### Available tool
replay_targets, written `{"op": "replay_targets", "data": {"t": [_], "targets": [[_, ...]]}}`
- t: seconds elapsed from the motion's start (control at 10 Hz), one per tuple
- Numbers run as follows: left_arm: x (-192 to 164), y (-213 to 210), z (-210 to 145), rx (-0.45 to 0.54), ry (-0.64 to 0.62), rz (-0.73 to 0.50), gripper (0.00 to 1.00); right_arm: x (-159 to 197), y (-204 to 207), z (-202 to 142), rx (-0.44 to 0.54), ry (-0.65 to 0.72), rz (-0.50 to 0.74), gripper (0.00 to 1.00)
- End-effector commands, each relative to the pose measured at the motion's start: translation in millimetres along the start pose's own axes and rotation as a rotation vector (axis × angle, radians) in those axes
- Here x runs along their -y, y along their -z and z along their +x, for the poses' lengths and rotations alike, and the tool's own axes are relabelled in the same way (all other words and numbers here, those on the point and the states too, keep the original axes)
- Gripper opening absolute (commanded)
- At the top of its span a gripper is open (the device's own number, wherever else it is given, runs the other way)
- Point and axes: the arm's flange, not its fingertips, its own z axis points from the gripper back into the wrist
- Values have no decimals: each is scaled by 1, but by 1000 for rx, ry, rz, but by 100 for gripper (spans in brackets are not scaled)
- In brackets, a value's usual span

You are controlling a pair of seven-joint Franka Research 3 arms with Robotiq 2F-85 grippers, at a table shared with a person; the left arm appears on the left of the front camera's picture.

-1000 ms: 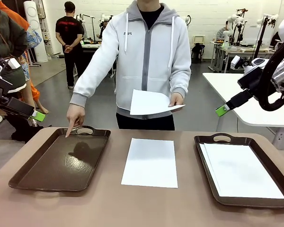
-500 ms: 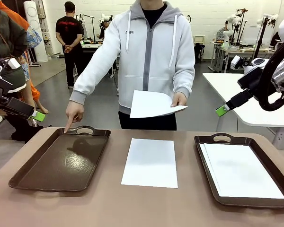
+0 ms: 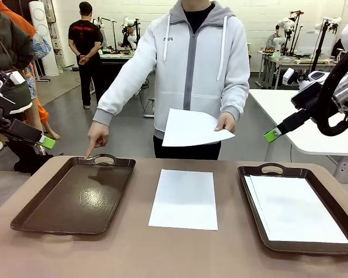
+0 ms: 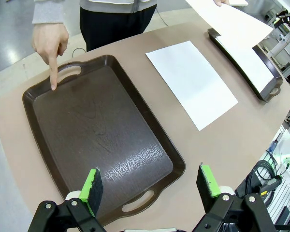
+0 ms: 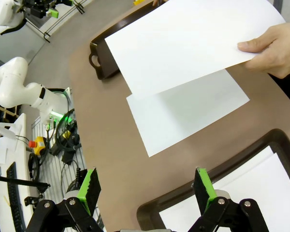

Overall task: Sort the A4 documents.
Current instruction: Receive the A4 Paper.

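Left tray (image 3: 75,197), right tray (image 3: 307,248) on table (image 3: 162,255).

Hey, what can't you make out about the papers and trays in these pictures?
How many sheets lie in the right tray: in the front view the stack is too thin to count.
Most of the left tray: in the right wrist view the held sheet covers it.

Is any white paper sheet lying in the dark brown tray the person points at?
No, the dark brown tray by the pointing hand has a bare floor.
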Motion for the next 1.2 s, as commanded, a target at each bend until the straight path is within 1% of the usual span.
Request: {"op": "replay_targets", "data": {"t": [0.0, 0.1, 0.2, 0.3, 0.5, 0.8, 1.0, 1.1], "targets": [[-1, 1, 0, 5, -3, -15, 100, 0, 0, 0, 1, -1, -2, 100], [0, 0, 0, 0, 0, 0, 100, 0, 0, 0, 1, -1, -2, 100], [-5, 18, 2, 3, -90, -74, 100, 0, 0, 0, 1, -1, -2, 100], [-10, 41, 7, -15, -201, -137, 100, 0, 0, 0, 1, -1, -2, 100], [-5, 86, 22, -55, -364, -235, 100, 0, 0, 0, 1, -1, -2, 100], [2, 158, 47, -151, -549, -318, 100, 0, 0, 0, 1, -1, -2, 100], [5, 192, 67, -157, -597, -369, 100, 0, 0, 0, 1, -1, -2, 100], [10, 210, 84, -145, -583, -388, 100, 0, 0, 0, 1, -1, -2, 100]]}}
